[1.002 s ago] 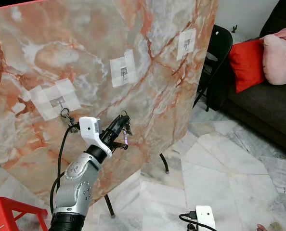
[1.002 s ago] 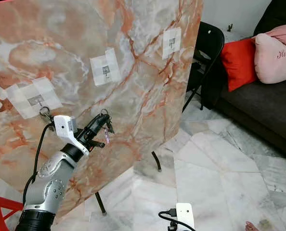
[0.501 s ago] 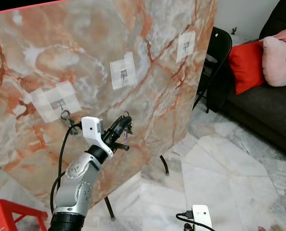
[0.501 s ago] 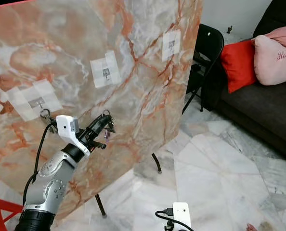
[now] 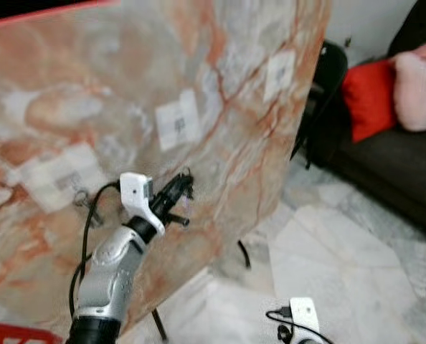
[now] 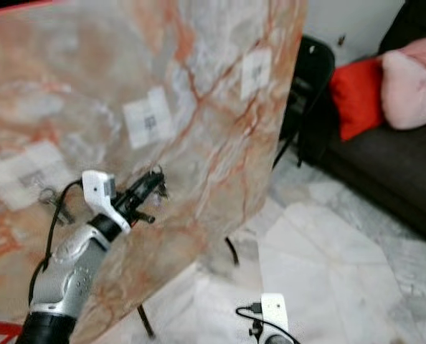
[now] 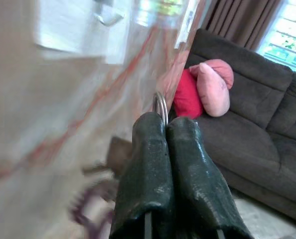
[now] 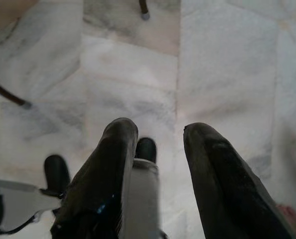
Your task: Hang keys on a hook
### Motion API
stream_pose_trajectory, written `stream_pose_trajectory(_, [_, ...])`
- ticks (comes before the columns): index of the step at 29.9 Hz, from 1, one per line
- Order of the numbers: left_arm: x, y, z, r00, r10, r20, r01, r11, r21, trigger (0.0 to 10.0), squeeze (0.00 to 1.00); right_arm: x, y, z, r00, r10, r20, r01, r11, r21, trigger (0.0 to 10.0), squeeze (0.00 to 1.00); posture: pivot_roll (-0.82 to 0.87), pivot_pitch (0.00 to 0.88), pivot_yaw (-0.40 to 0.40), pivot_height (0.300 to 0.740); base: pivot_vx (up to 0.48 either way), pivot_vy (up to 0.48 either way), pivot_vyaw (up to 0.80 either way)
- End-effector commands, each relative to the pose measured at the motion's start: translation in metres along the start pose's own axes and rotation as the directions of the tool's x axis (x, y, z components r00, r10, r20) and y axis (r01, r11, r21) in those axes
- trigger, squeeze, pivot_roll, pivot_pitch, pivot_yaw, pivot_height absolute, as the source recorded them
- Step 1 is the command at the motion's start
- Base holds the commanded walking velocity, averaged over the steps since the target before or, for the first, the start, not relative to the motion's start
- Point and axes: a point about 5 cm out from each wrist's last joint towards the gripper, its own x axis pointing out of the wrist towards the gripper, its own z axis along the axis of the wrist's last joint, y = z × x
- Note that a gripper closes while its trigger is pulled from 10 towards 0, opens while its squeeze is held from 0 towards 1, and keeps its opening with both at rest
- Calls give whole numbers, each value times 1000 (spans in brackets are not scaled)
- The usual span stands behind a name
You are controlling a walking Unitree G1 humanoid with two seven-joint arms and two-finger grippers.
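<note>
Left wrist view shows the left end effector clamped on the key ring, keys held close to the marble board, below its middle hook, probably so the ring can be lifted onto it; right end effector apart

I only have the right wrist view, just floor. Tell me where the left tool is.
Observer: The left tool is raised in front of the marble board, below the middle hook.
Operator: Report its grip.
Observer: It is shut on the key ring; the ring is not yet on a hook.
Operator: Name what's to the right of the board.
Observer: A black chair at its edge, then a dark sofa with a red cushion.
</note>
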Motion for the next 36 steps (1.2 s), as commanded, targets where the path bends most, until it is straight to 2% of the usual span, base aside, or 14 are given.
stream_pose_trajectory(1, [0, -3, 6, 999, -27, 21, 27, 999, 21, 10000, 0, 0, 0, -2, 1000, -2, -12, 2, 1000, 10, 10000, 0, -13, 0, 2, 740, 0, 0, 0])
stream_pose_trajectory(10, [-1, -2, 8, 999, -15, 30, 15, 1000, 23, 10000, 0, -2, -7, -13, 999, -10, -36, 11, 1000, 12, 10000, 0, -10, 6, -2, 740, 0, 0, 0])
stream_pose_trajectory(21, [12, -13, 10, 997, -62, 41, 62, 998, 5, 10000, 0, -4, -14, -20, 999, -19, -51, 20, 1000, 12, 10000, 0, -6, 8, -5, 740, 0, 0, 0])
stream_pose_trajectory(24, [12, -10, 8, 998, -44, 38, 44, 999, 9, 10000, 0, -4, -16, -22, 998, -24, -54, 25, 1000, 18, 10000, 0, -14, 5, -1, 740, 0, 0, 0])
stream_pose_trajectory(29, [9, -7, 8, 999, -35, 35, 35, 999, 23, 10000, 0, -4, -13, -22, 998, -22, -55, 23, 1000, 20, 10000, 0, -11, 6, 2, 740, 0, -164, 0])
stream_pose_trajectory(36, [7, -4, 10, 999, -21, 37, 20, 999, 28, 10000, 0, -1, 0, -9, 999, -5, -38, 6, 1000, 16, 10000, 0, -9, 7, 1, 740, 0, -322, 0])
